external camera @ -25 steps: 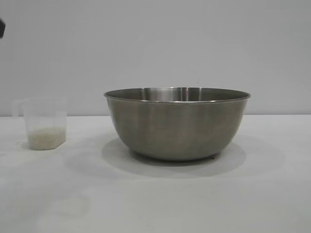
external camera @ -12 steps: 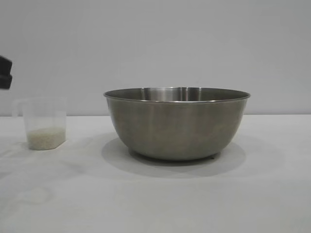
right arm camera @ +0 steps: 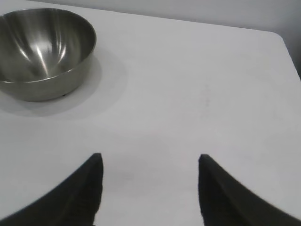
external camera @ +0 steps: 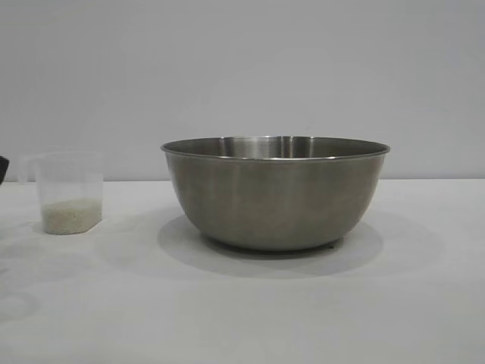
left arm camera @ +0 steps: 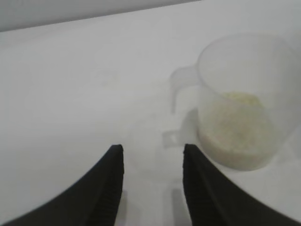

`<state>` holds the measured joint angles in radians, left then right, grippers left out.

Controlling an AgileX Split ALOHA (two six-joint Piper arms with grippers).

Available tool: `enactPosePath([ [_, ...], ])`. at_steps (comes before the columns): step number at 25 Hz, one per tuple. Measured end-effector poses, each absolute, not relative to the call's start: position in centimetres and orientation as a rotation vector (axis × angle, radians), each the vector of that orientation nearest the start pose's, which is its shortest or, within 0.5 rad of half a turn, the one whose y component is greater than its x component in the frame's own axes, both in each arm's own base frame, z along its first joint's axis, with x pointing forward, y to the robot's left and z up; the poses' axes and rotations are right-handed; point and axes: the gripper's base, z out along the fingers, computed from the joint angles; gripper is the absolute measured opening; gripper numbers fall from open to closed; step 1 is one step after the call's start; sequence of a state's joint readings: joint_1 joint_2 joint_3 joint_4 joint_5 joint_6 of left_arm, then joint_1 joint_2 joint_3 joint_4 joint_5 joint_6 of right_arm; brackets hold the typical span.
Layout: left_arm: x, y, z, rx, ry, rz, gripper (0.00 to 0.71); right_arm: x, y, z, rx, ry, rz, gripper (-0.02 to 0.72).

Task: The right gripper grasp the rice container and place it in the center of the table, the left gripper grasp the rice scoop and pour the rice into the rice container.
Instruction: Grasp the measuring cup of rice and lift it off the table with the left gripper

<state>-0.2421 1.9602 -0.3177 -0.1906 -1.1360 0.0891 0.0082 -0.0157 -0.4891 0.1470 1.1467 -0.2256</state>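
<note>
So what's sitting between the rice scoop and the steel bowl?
Nothing: in the exterior view only bare table separates the rice scoop from the rice container.

The rice container (external camera: 276, 193) is brushed steel, softly glossy inside. The rice scoop (external camera: 70, 192) is frosted translucent plastic holding fine, dull rice (external camera: 71, 215). The table (external camera: 242, 303) is matt white, smooth.

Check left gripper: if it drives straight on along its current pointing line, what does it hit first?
Probably the table. The left gripper stands open and angled down at bare tabletop; the rice scoop sits off to one side, its handle nearest that line. Depth is unclear, so the handle might get clipped.
</note>
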Motion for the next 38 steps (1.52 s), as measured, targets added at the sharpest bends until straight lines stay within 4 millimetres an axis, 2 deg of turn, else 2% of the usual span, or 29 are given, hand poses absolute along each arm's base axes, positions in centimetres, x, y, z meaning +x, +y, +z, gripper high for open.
enactPosePath([
  [19,28.7,-5.5,6.6,0.132,1.948,0.016,0.245,-1.0,1.2,26.8,-0.262,2.100,0.049,0.423],
  [31,31.4,-6.1,7.5,0.116,1.861,0.002,0.245,-1.0,1.2,26.8,-0.262,2.100,0.049,0.423],
  [35,32.1,-6.6,7.9,0.185,1.828,0.014,0.057,-1.0,1.2,26.8,-0.262,2.100,0.049,0.423],
  [37,32.4,-7.0,8.1,0.239,1.809,0.008,0.000,-1.0,1.2,26.8,-0.262,2.100,0.049,0.423],
  [38,32.5,-7.1,8.1,0.259,1.802,0.002,0.000,-1.0,1.2,26.8,-0.262,2.100,0.049,0.423],
])
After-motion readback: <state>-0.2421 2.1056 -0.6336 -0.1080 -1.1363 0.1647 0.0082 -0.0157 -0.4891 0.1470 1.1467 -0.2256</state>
